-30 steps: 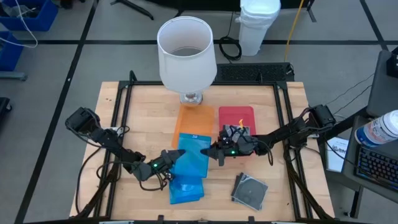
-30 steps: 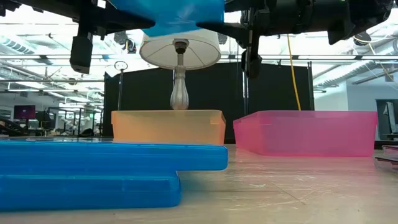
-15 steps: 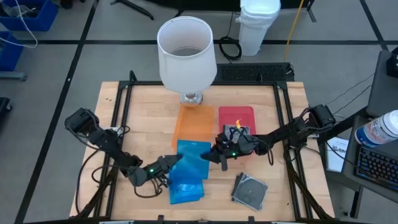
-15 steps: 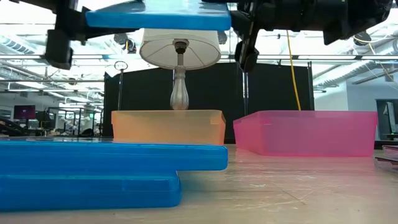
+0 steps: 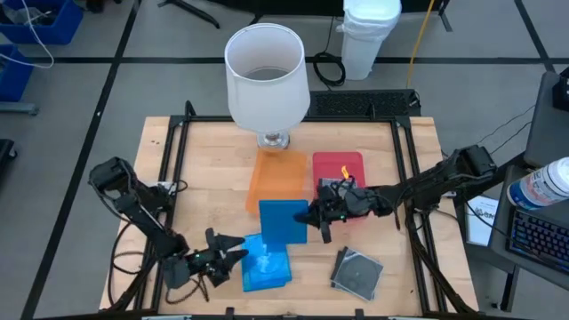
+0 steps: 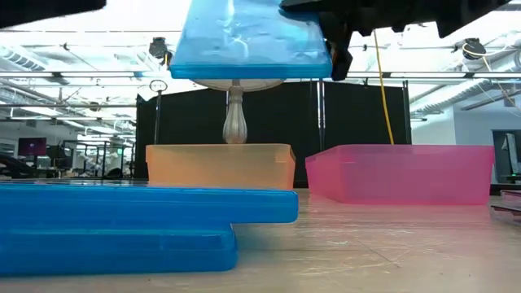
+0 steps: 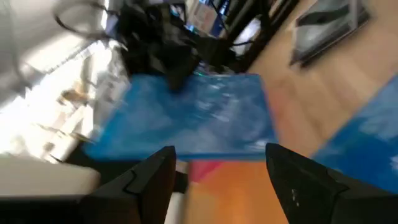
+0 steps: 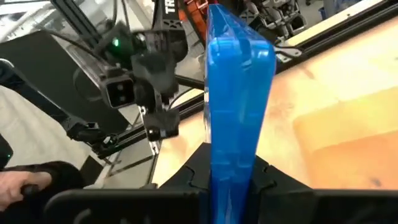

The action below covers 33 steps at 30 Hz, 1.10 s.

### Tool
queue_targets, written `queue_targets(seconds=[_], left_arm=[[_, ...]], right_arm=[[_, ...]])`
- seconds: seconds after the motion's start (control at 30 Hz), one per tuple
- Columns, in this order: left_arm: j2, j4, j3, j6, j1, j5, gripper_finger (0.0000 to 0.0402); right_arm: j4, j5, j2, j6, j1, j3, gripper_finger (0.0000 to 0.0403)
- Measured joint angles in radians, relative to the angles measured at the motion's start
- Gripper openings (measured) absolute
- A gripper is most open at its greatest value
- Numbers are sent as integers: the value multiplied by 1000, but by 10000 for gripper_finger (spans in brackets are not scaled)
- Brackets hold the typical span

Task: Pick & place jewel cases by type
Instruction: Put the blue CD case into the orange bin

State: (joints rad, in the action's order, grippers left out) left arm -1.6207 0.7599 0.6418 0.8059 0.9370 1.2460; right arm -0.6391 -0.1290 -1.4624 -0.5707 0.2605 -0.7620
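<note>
Jewel case, the thin translucent blue plastic square (image 5: 284,221), has just changed hands: a second ago both my hands were on it, now my left hand (image 5: 229,252) has let go and pulled back toward the desk's near edge, fingers spread, nothing in them. My right hand (image 5: 317,216) is clamped on the case's edge and carries it in the air, alone. Handover done; next is placement, I judge. Case hangs just short of the flat orange rectangular tray (image 5: 276,174), red tray (image 5: 339,164) beside it. Below: two more blue cases (image 5: 267,268) stacked on the wooden desk (image 5: 203,169); clear grey case with silvery disc (image 5: 357,271) well to their right.
</note>
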Motion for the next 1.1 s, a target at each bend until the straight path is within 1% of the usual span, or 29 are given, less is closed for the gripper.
queue_targets(seconds=[0.03,0.1,0.17,0.2,0.27,0.33,0.37,0.43,0.47,0.57,0.67,0.77,0.83,0.97,1.1], left_arm=[[0,-59,0,-64,12,-9,247],[-1,-149,0,-138,37,-38,238],[-1,-186,0,-226,52,-84,224],[-1,-202,0,-276,55,-120,216],[-1,-233,0,-362,54,-214,199],[0,-265,1,-418,50,-320,182],[0,-285,1,-436,47,-356,174],[0,-323,1,-471,41,-384,158],[0,-342,1,-489,38,-379,150],[0,-372,1,-547,37,-362,129],[0,-399,1,-579,32,-376,113],[0,-430,1,-587,32,-444,98],[0,-433,1,-592,33,-477,90],[0,-439,1,-607,36,-478,75],[0,-450,1,-607,50,-479,61]], right_arm=[[11,2,10,5,-9,0,20],[53,4,19,17,-31,-24,20],[153,19,35,57,-49,-82,20],[220,29,37,89,-57,-133,20],[395,14,28,150,-63,-257,20],[582,-39,-4,218,-61,-392,20],[668,-74,-24,246,-56,-453,21],[797,-159,-65,281,-52,-557,21],[843,-187,-85,282,-56,-596,21],[946,-212,-139,226,-79,-654,20],[990,-210,-191,107,-106,-654,21],[981,-202,-233,35,-135,-654,21],[952,-175,-260,5,-159,-654,21],[877,-103,-282,-20,-201,-654,23],[835,-79,-281,-64,-223,-655,24]])
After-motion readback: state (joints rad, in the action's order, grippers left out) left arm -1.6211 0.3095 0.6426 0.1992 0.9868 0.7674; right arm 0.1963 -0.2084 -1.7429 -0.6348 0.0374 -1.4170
